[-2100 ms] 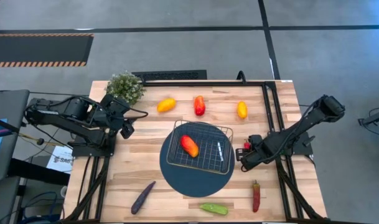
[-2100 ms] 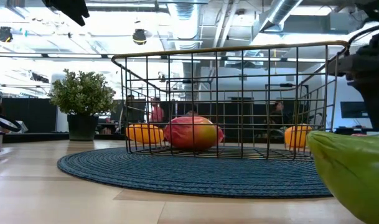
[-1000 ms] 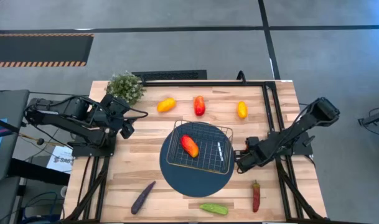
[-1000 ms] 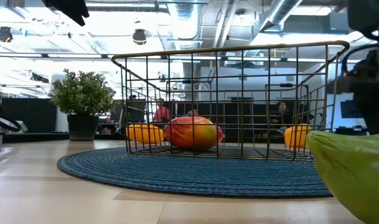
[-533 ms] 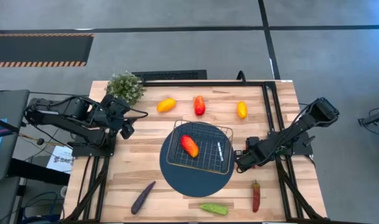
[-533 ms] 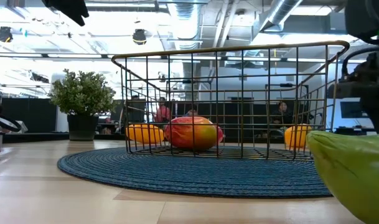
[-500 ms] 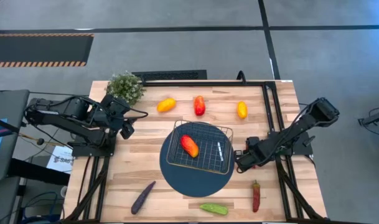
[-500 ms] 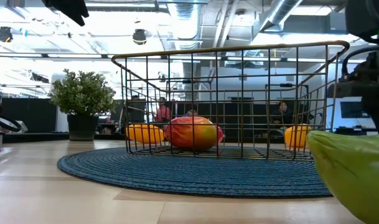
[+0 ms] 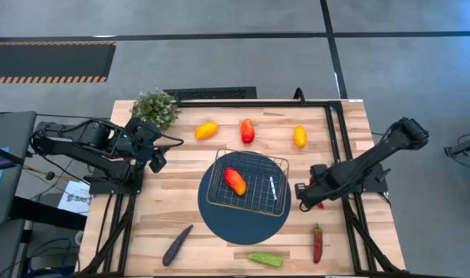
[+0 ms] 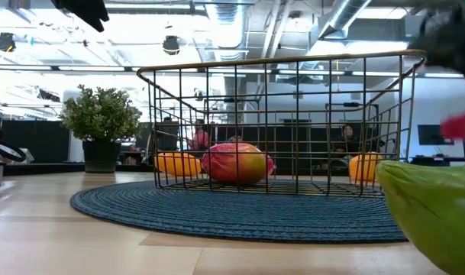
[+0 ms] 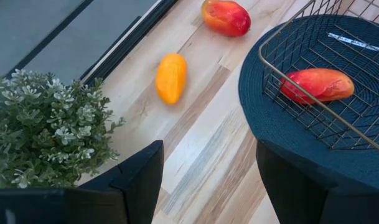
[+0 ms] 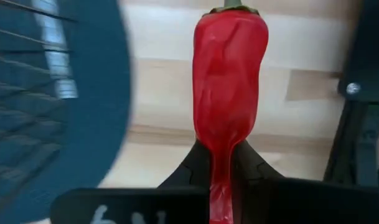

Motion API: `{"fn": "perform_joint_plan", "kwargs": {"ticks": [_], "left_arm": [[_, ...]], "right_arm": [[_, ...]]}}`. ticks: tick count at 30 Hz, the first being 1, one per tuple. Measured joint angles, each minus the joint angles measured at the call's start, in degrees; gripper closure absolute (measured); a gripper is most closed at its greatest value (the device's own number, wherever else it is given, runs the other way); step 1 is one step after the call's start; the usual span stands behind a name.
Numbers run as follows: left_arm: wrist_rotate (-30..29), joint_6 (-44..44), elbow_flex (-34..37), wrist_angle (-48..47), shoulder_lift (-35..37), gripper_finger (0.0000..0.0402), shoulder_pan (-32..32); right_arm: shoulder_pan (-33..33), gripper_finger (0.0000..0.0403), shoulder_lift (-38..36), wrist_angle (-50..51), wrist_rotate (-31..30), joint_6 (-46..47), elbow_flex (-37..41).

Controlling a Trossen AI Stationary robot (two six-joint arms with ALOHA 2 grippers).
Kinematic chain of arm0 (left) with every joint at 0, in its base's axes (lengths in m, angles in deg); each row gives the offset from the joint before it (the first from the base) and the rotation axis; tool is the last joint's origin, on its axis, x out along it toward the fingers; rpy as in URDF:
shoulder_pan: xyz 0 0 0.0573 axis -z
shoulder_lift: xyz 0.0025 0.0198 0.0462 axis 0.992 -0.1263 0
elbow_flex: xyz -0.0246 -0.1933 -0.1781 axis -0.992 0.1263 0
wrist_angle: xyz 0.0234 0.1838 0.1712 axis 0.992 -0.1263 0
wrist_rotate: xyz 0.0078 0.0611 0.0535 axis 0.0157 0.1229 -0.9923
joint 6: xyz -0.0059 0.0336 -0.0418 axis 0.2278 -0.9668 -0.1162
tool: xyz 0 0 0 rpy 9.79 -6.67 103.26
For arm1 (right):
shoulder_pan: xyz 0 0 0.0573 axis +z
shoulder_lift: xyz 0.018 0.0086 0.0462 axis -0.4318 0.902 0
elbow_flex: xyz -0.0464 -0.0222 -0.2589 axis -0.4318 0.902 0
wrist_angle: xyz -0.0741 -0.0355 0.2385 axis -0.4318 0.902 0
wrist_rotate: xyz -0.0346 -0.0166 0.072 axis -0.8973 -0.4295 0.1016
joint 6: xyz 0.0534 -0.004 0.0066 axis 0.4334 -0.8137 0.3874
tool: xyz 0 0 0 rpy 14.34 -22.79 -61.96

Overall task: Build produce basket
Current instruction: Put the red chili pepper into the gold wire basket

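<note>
The wire basket (image 9: 258, 189) stands on a round dark-blue mat (image 9: 219, 220), with one red-orange mango (image 9: 235, 181) lying inside it. My right gripper (image 9: 305, 193) hangs just right of the mat, shut on a small red pepper (image 12: 229, 74), which shows as a red blur (image 10: 461, 126) in the low view. Loose produce lies on the table: an orange mango (image 9: 207, 130), a red one (image 9: 248, 130) and a yellow-orange one (image 9: 300, 136) at the far side, and a purple vegetable (image 9: 177, 244), a green one (image 9: 265, 259) and a red chili (image 9: 318, 243) at the near side. My left gripper (image 11: 205, 180) waits open by the plant. My right gripper pinches the red pepper's narrow tip end (image 12: 219, 163) between its two fingers. The pepper sticks out forward past the fingertips, in line with them, its green stem (image 12: 229, 5) farthest away. The fingers point almost straight down at the table's right side. The pepper is lifted clear of the table.
A bushy potted plant (image 9: 156, 108) stands at the far left corner, close to my left gripper. A black frame rail (image 9: 346, 154) runs along the table's right side beneath my right arm. Bare wood lies between the mat and the plant.
My right gripper has shut on the small red pepper beside the mat and risen with it, so the pepper now hangs clear of the table.
</note>
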Motion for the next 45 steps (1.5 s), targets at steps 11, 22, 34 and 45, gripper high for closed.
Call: {"fn": "perform_joint_plan", "kwargs": {"ticks": [11, 22, 34, 45], "left_arm": [[0.1, 0.0, 0.0, 0.0, 0.0, 0.0162, 0.0], [0.1, -0.1, 0.0, 0.0, 0.0, 0.0162, 0.0], [1.2, -1.2, 0.0, -0.1, 0.0, 0.0162, 0.0], [1.7, -1.3, 0.0, -0.1, 0.0, 0.0162, 0.0]], "right_arm": [[-5.0, 0.0382, 0.1, -8.4, -30.0, -23.0, -20.6], [-17.5, 0.0382, 11.7, -31.3, -14.5, -46.5, -20.7], [-18.3, 0.0384, 26.2, -36.2, -1.6, -43.6, -20.7], [-18.0, 0.0384, 33.7, -36.4, 1.6, -43.8, -20.7]]}}
